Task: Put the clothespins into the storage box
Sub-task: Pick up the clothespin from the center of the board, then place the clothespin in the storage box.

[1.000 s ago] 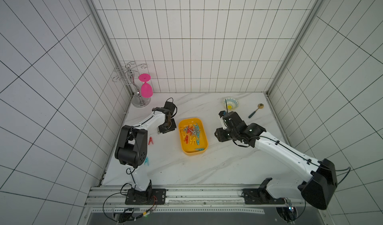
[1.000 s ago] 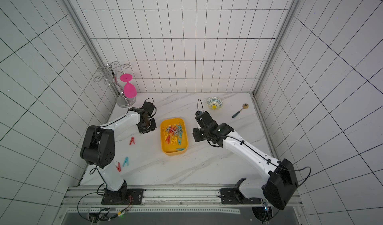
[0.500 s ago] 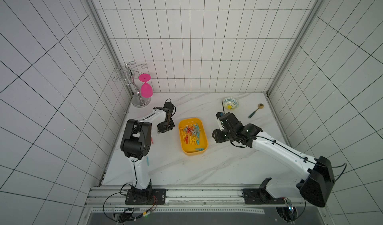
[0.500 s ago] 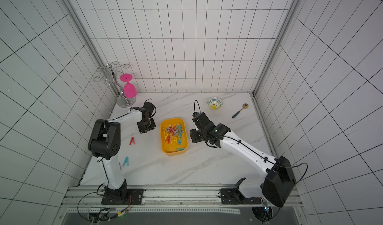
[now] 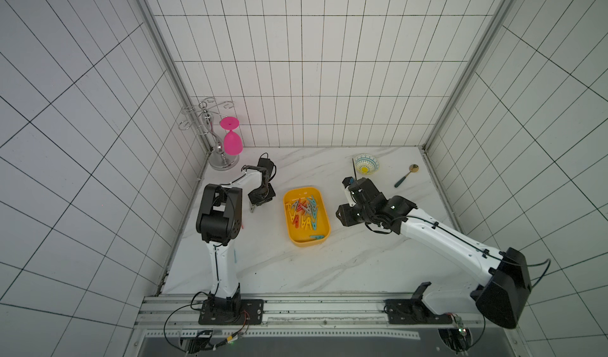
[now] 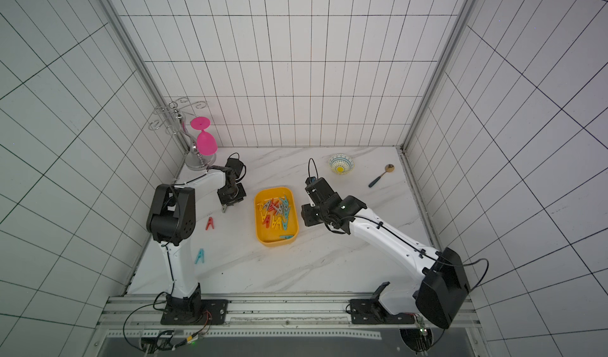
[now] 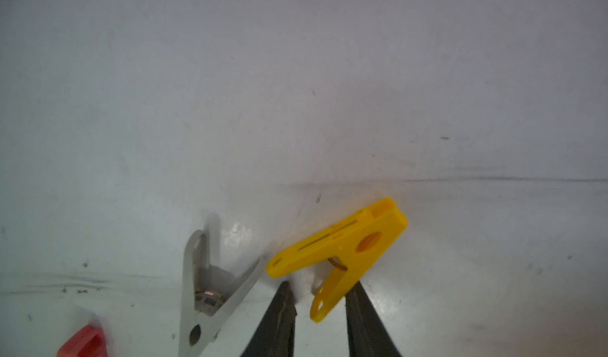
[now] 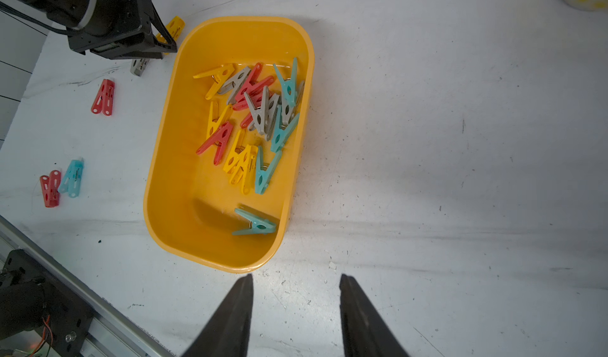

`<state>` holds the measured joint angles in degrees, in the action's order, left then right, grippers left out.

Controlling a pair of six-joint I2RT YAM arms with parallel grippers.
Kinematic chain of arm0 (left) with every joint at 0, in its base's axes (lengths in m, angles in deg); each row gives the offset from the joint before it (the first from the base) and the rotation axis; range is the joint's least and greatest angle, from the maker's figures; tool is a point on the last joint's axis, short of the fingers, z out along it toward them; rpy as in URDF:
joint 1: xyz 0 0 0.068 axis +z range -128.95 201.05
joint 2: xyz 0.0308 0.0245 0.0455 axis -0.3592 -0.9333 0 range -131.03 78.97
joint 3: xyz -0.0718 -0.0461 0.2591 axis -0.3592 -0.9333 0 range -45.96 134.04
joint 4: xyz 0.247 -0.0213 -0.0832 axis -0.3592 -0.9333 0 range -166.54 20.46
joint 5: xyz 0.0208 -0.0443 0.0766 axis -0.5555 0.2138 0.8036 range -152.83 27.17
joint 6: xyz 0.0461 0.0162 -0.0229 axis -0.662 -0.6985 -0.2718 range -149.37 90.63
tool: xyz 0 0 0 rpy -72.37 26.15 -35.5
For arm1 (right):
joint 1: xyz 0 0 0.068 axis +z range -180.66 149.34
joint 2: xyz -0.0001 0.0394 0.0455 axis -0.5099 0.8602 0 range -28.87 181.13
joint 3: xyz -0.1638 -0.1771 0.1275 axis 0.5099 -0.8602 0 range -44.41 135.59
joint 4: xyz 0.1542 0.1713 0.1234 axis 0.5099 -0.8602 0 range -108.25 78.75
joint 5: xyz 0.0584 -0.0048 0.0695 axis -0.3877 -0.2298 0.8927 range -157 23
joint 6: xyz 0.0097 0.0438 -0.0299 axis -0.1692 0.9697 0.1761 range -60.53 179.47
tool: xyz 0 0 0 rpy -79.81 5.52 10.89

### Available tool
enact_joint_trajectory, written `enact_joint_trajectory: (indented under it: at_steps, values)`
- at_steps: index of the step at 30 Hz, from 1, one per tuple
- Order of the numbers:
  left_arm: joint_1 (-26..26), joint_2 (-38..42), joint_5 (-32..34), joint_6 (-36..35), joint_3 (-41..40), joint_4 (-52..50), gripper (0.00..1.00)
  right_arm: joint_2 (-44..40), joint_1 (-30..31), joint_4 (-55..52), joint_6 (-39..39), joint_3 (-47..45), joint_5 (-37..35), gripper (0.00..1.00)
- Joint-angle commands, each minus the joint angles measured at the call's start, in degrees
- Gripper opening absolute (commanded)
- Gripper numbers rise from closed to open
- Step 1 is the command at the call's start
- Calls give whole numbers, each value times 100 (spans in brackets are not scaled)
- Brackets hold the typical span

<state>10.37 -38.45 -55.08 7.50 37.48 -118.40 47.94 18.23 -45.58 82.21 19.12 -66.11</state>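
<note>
In both top views a metal stand [image 5: 223,163] [image 6: 196,161] rises in the marble table's [image 5: 362,263] far left corner, with a pink glass [image 5: 232,142] hanging upside down from it. Toward the far right sits a patterned bowl [image 5: 367,164] with a yellow centre. A spoon [image 5: 406,175] lies near it, apart.

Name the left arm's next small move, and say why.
Probably close the left pincer: its fingers straddle one leg of the yellow clothespin, but a gap shows on one side, so it is not gripped yet.
</note>
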Motion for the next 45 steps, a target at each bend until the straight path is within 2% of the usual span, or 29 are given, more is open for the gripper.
enact_joint_trajectory:
  at_steps: [1, 8, 15, 20, 24, 27, 30, 38, 45]
  values:
    - [-5, -129, -30, -65, 120, 24, 25, 26, 42, 22, -4, 301, 43, 47]
    - [-30, 29, -123, -137, 224, -42, 10, -141, 42, 9, 37, 295, 78, 46]
    - [-498, 738, -145, -214, 244, -216, 8, -150, 42, -30, 11, 316, -17, 47]
    - [-1357, 1450, -24, -354, -52, -355, 9, -187, 2, -65, -24, 307, -70, 46]
    - [-2038, 1839, -143, -267, -508, -316, 10, -426, -318, -74, -15, 137, -55, 47]
    - [-2533, 1863, -329, -84, -769, -134, 10, -590, -572, -99, -41, 46, -45, 47]
    - [-2948, 1561, -325, 60, -804, -51, 11, -706, -684, -213, -92, 16, -87, 47]
    - [-3038, 886, -392, 145, -699, 159, 13, -848, -711, -329, -60, -202, -132, 47]
    - [-2830, 1520, -509, 95, -666, 6, 29, -857, -716, -338, -84, -244, -160, 47]
